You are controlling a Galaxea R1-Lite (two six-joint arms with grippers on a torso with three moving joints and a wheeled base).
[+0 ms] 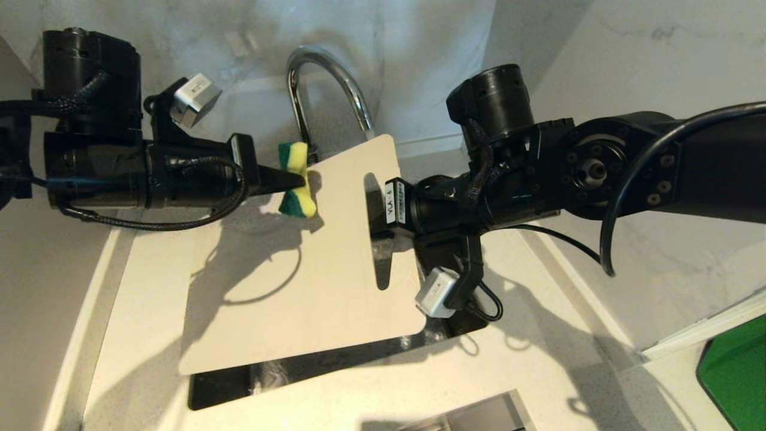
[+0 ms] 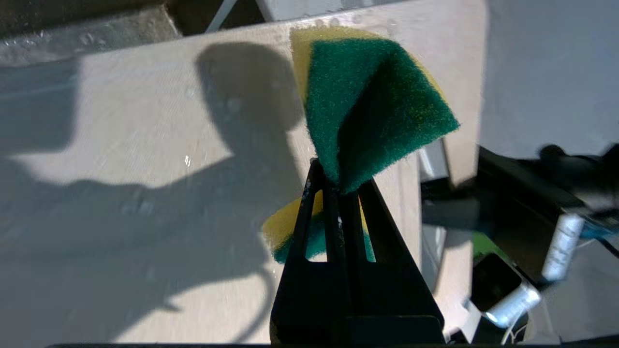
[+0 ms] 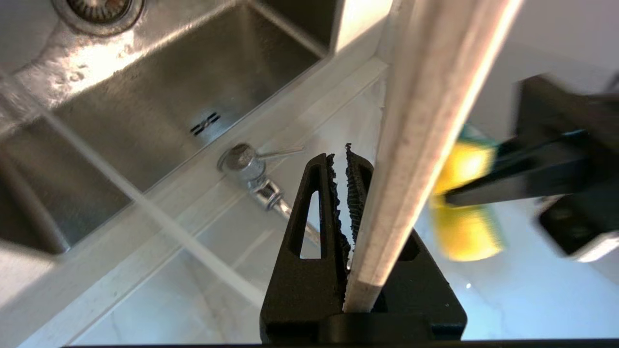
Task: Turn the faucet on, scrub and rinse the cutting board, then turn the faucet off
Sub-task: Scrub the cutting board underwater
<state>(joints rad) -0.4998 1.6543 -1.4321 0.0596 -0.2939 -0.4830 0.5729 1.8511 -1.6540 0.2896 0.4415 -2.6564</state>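
Pale stone table and steel sink (image 3: 145, 96) lie under the board (image 1: 311, 263), clamped edgewise in the right claw (image 1: 383, 212). Left claw (image 1: 299, 179) pinches the sponge (image 1: 297, 179) tight at the board's far edge, below the faucet (image 1: 329, 84). Scrubbing looks underway; next, press and sweep the sponge across the face.

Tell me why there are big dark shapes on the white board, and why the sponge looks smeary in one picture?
Head view: the left gripper with the sponge blocks the light, throwing shadows on the cutting board. Left wrist view: the same shadow shows, and the sponge is sharp. Right wrist view: the sponge is blurred, while the right gripper is sharp; the sink shows glare.
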